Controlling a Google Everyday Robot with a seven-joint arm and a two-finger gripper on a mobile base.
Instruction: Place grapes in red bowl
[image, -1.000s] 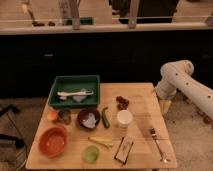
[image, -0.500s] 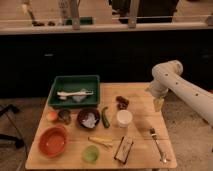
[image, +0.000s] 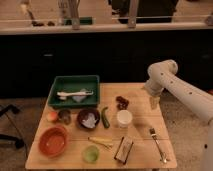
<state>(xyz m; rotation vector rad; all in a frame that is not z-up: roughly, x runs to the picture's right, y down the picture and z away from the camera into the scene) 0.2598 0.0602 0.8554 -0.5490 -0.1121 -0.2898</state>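
Note:
The grapes (image: 122, 102) are a small dark red-purple cluster on the wooden table (image: 142, 135), just behind the white cup (image: 124, 119). The red bowl (image: 53, 140) is a wide orange-red bowl at the table's front left. My gripper (image: 153, 102) hangs from the white arm (image: 172, 82) over the table's right side, to the right of the grapes and apart from them. It holds nothing that I can see.
A green tray (image: 75, 91) with white utensils stands at the back left. A dark brown bowl (image: 88, 119), green pepper (image: 105, 118), orange-pink fruit (image: 52, 116), light-green cup (image: 90, 153), yellow item (image: 101, 142), packet (image: 124, 149) and fork (image: 157, 144) lie around.
The arm has swung left from the table's right edge, bringing the gripper over the table and closer to the grapes. The objects have not moved.

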